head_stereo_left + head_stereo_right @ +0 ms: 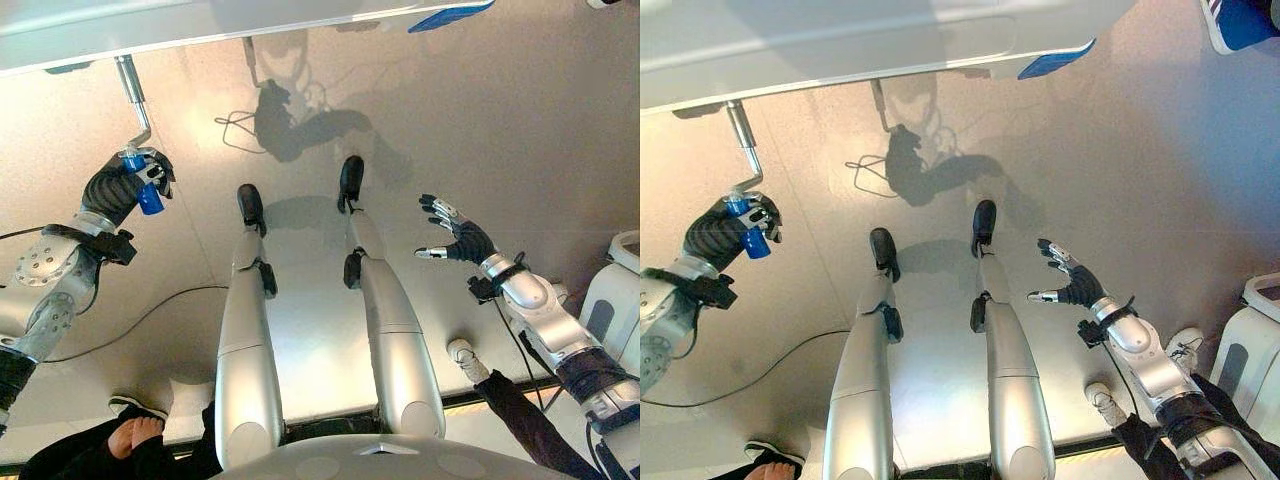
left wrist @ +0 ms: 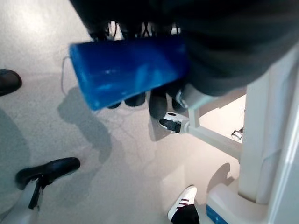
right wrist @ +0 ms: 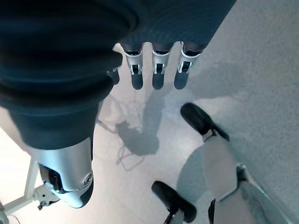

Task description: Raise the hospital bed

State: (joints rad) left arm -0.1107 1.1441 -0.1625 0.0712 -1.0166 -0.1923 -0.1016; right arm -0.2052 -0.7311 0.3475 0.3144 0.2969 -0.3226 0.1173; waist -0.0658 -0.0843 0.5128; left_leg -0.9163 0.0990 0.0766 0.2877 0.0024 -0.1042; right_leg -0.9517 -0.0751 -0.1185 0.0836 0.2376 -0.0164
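Blue crank handle [image 1: 148,193] at the upper left, below the hospital bed [image 1: 150,25] edge, joined to a metal crank rod [image 1: 133,95]. Left hand [image 1: 125,180] fingers curled tight around it. Right hand [image 1: 455,235] mid-right over the floor [image 1: 480,110], fingers spread, holding nothing.

We see the white hospital bed [image 1: 150,25] running along the top of the frame, with its bent silver crank [image 1: 133,95] hanging down at the upper left and ending in a blue handle [image 1: 146,190] tilted just below it.
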